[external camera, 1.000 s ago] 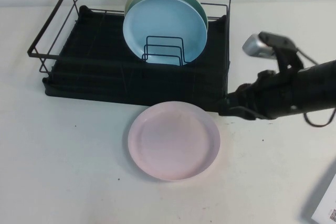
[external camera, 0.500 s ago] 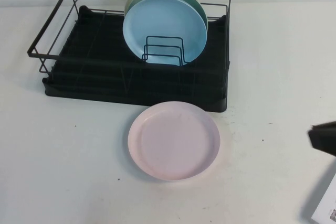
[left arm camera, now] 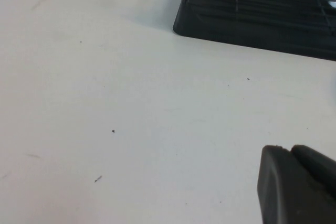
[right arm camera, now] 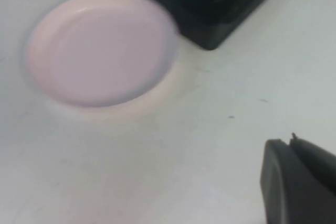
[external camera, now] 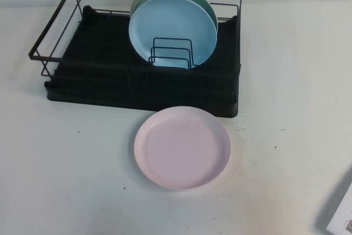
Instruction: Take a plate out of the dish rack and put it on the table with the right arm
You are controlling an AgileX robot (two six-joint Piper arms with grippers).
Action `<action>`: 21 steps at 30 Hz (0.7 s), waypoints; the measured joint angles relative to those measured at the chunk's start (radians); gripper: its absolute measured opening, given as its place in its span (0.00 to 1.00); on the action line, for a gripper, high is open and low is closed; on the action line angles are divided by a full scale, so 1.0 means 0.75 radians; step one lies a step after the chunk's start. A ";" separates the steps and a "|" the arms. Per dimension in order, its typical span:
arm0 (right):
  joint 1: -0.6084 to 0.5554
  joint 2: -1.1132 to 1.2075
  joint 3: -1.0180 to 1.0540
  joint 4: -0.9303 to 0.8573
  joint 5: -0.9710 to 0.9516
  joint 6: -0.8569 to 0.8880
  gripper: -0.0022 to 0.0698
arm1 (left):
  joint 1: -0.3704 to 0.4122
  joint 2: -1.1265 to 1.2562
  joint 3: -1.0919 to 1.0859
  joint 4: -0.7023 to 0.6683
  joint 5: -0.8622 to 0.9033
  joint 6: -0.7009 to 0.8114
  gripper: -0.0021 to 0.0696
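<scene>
Beyond your right claw (right arm camera: 299,182), its spread untellable, the plate (right arm camera: 102,45) lies flat on the bench (right arm camera: 210,129), apparently delivered; left claw (left arm camera: 296,184), likewise untellable, hangs idle.

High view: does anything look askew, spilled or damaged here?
Nothing stands out. The pink plate lies flat and whole on the table in front of the dish rack; the blue plate stands upright in the rack. Each wrist view shows a corner of its gripper, left and right, over bare table.
</scene>
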State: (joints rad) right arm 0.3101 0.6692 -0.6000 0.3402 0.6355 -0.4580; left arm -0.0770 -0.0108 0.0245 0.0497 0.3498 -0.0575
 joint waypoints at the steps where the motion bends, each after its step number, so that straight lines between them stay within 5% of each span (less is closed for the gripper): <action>1: -0.038 -0.049 0.077 0.020 -0.074 0.000 0.00 | 0.000 0.000 0.000 0.000 0.000 0.000 0.02; 12: -0.266 -0.648 0.769 0.116 -0.740 -0.002 0.00 | 0.000 0.000 0.000 0.000 0.000 0.000 0.02; 21: -0.299 -0.895 0.837 0.186 -0.611 -0.002 0.00 | 0.000 0.000 0.000 0.000 0.000 0.000 0.02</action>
State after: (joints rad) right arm 0.0859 -0.0020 0.0276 0.4796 0.1771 -0.4598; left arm -0.0770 -0.0108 0.0245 0.0497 0.3498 -0.0575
